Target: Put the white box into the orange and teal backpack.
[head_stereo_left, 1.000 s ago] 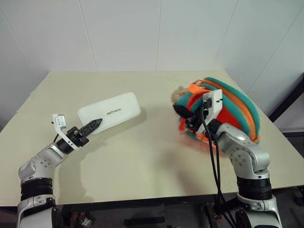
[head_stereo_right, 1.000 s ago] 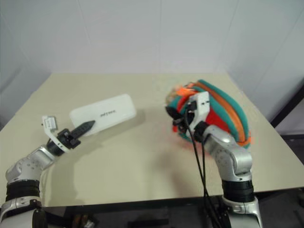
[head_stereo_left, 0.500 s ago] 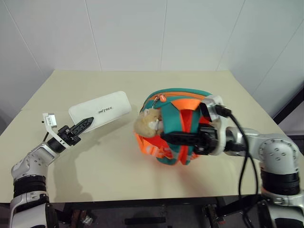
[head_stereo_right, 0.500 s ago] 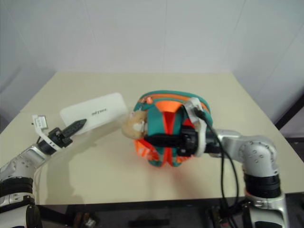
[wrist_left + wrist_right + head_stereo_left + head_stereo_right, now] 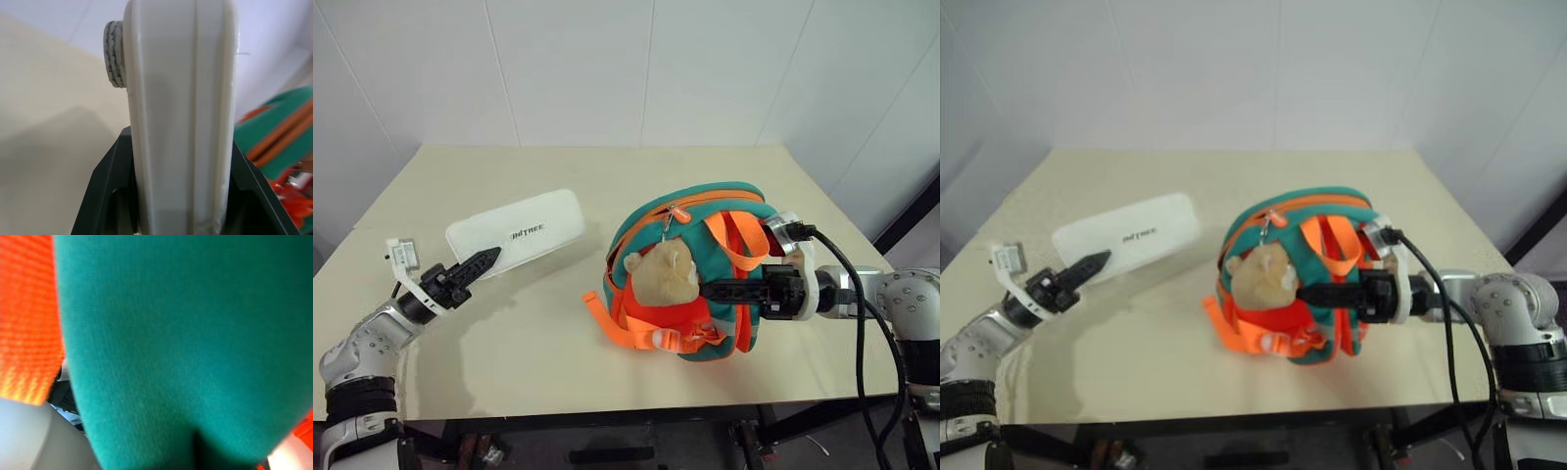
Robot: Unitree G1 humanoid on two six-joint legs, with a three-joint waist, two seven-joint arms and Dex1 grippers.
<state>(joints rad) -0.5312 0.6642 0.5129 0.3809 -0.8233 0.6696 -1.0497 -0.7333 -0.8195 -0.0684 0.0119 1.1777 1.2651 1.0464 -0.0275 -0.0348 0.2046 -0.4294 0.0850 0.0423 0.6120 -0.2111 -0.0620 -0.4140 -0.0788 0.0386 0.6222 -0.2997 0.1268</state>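
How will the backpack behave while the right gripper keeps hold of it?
Probably floppy: the orange and teal backpack bulges softly, its orange straps trail loose. The plush toy will likely swing. It may sag around the right gripper, pinched on teal padding.

A bare test room or robotics lab: a plain beige table (image 5: 607, 362) fills the centre of the frame, backed by white panelled walls (image 5: 568, 69) with thin vertical seams across the top. A thick black cable (image 5: 862, 323) trails down the lower right of the frame. Nothing on the walls or table suggests a home, shop or office.
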